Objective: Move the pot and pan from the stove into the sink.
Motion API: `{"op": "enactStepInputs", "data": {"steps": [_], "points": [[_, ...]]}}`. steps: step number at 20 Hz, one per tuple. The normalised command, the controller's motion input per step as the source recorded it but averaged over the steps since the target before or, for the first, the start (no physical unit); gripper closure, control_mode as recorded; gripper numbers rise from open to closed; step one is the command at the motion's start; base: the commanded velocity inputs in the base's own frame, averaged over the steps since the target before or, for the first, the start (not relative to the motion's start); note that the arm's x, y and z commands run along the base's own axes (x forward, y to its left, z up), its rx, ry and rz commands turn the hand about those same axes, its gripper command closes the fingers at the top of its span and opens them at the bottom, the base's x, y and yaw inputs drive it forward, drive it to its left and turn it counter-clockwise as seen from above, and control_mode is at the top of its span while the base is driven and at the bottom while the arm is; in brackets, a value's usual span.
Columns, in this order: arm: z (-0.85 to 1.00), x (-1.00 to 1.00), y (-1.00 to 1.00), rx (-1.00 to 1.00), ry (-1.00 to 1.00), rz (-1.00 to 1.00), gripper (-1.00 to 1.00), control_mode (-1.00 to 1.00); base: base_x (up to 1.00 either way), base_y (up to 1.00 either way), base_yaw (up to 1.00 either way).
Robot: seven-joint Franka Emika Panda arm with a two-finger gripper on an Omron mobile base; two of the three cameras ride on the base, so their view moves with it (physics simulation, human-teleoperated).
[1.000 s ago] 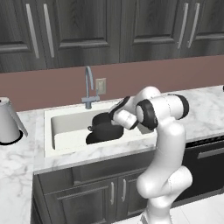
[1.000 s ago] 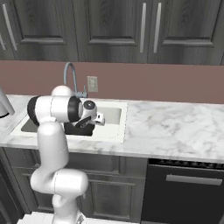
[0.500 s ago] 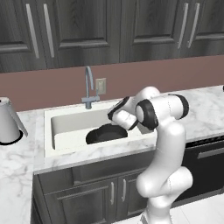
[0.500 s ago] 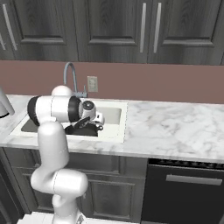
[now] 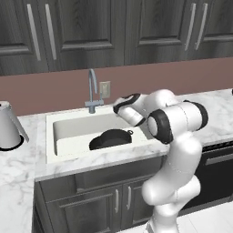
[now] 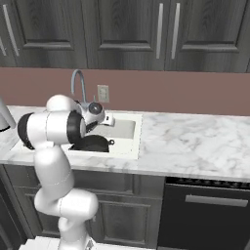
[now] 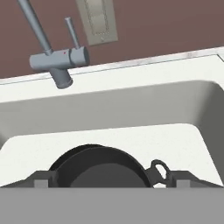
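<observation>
The gripper hangs above the right part of the sink, just right of the faucet, and the dark vessel lies directly below and a little nearer than it, resting on the basin floor. From the hand view the fingers barely peep up at either side of the bottom edge, set wide apart with nothing between them, so the jaws look open and empty. The thing in the basin reads as the pot: round, dark grey to black, with a raised rim and a small looped handle on its right side; it is upright, well clear of the far wall. I cannot make out a long straight handle, so whether the pan lies under or beside it I cannot tell. If anything is left to fetch, the arm must likely lift straight up and away from here first.
</observation>
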Motion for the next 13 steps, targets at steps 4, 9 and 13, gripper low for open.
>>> {"op": "enactStepInputs", "data": {"steps": [4,9,13], "points": [[0.88,-0.33,0.00,0.04,-0.14,0.00,-1.00,-1.00,0.00,0.00,0.00],[0.88,-0.50,-0.01,0.03,-0.13,0.00,-1.00,-1.00,0.00,0.00,0.00],[0.64,-0.85,-0.06,0.00,-0.07,0.00,-1.00,-1.00,0.00,0.00,0.00]]}}
